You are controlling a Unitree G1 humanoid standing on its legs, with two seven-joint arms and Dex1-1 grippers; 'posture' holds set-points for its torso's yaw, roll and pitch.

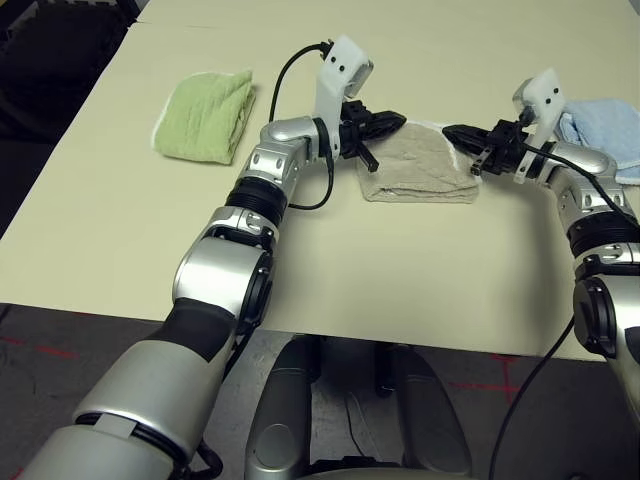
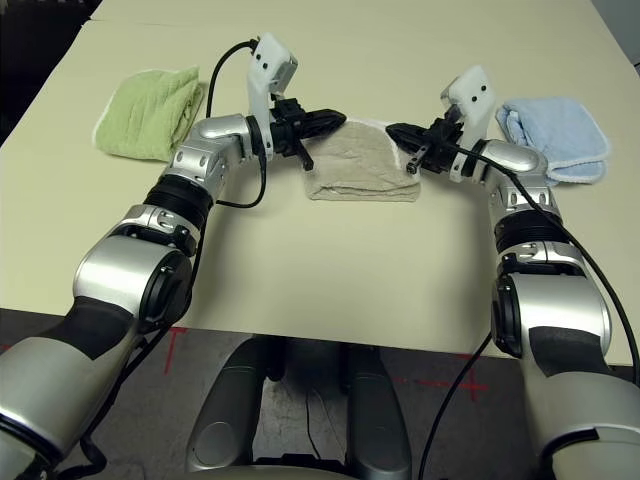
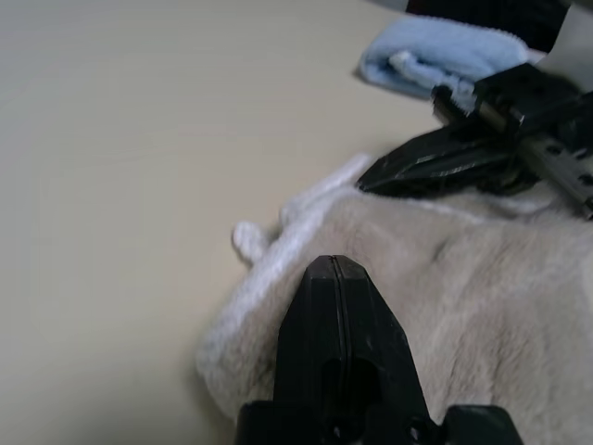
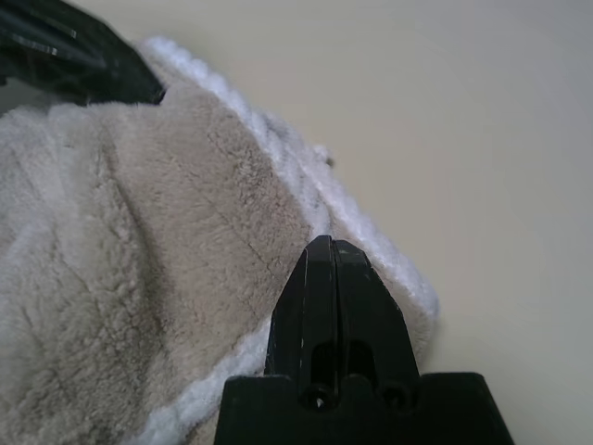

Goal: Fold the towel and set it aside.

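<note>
Now the towel (image 1: pixel 420 166) lies folded mid-desk (image 1: pixel 400 270), btwn the green towel (image 1: pixel 205 115) and the blue towel (image 2: pixel 555 135). Left end effector (image 1: pixel 385 124) & right end effector (image 1: pixel 462 135) both pinched tight, holding the towel's far corners. Risk: w/ fingers closed, a nudge would just drag the top layer & undo the fold; sliding it sideways could bump the blue towel.
</note>
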